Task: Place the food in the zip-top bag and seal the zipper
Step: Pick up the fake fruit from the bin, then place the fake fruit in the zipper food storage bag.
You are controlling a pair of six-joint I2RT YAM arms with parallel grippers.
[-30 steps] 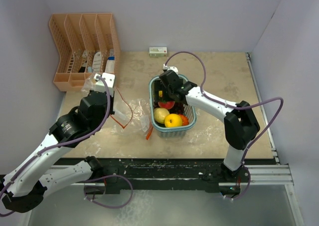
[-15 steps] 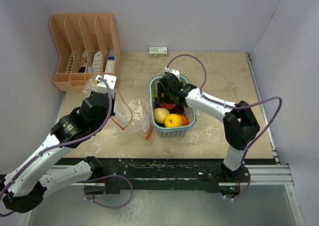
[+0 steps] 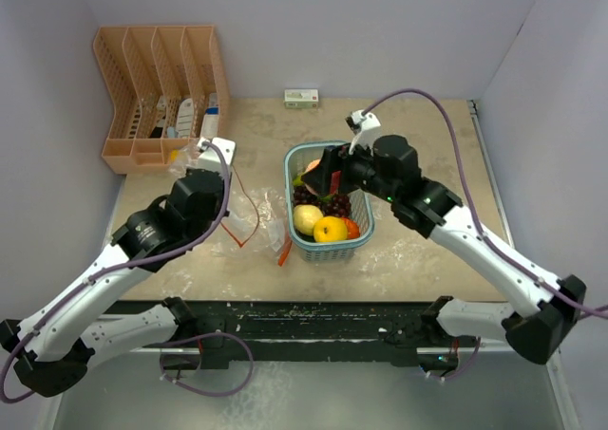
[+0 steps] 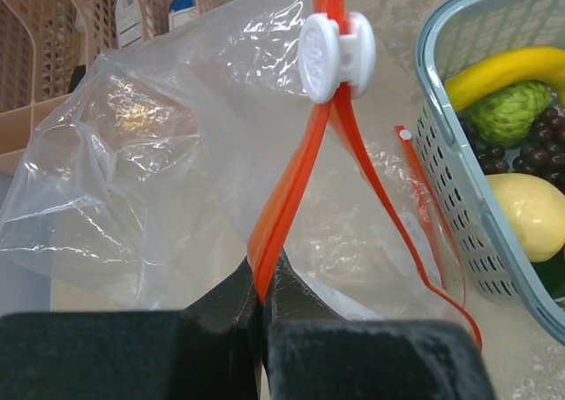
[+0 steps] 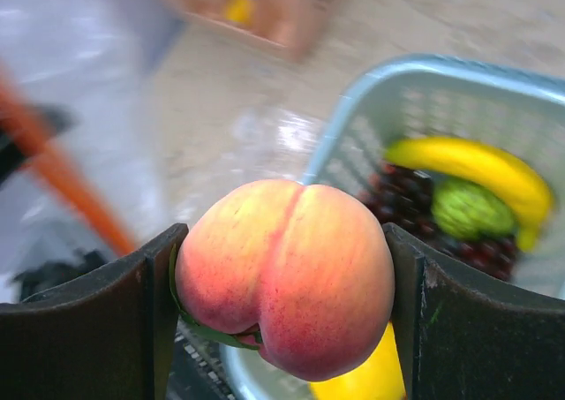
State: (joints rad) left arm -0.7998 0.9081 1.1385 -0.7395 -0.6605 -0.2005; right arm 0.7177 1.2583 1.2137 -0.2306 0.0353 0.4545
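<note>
My left pincer clamped on the orange zipper, my right pincer gripping the peach over the basket

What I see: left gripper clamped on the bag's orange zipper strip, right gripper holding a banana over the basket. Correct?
No: the right gripper holds a peach, not a banana, as the right wrist view shows. The rest stands: left gripper clamped on the zipper strip, peach over the basket.
</note>
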